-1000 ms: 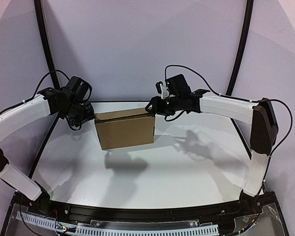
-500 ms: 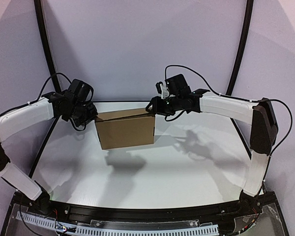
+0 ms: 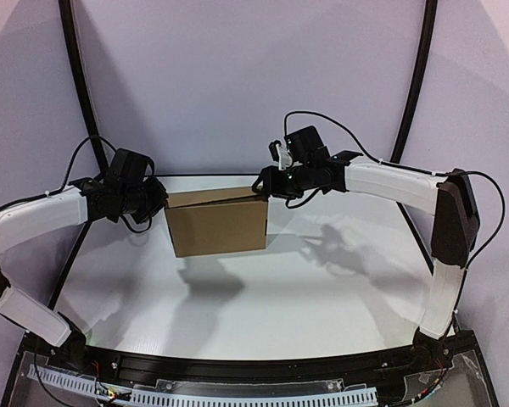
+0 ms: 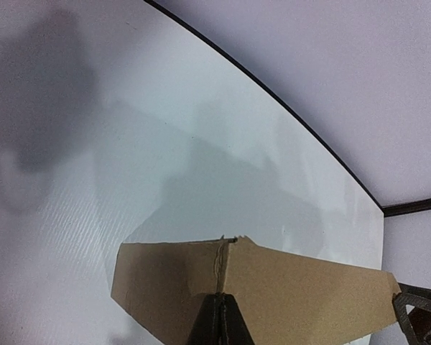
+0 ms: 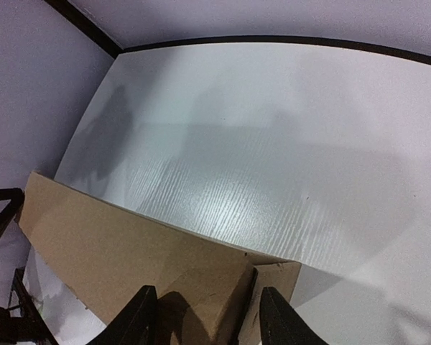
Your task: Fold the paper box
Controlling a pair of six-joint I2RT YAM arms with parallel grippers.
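Observation:
The paper box (image 3: 216, 227) is a plain brown cardboard mailer standing on its long edge at the back middle of the table, broad face toward the camera. My left gripper (image 3: 161, 203) is at its left end. In the left wrist view the fingertips (image 4: 219, 298) are pressed together where a corner ridge of the box (image 4: 309, 295) runs into them. My right gripper (image 3: 263, 182) is at the upper right corner. In the right wrist view its fingers (image 5: 138, 320) stand apart astride that end of the box (image 5: 129, 251), one on the broad face and one beside the end flap.
The white table (image 3: 280, 297) spreads in front of the box, with shadows of the box and arms on it. A black rim (image 3: 339, 176) bounds its far edge. Two dark curved poles (image 3: 416, 85) rise against the pale purple backdrop.
My left gripper has closed from half open to shut, and its wrist has dropped a little and turned toward the box's left end. The box and the right arm have stayed put.

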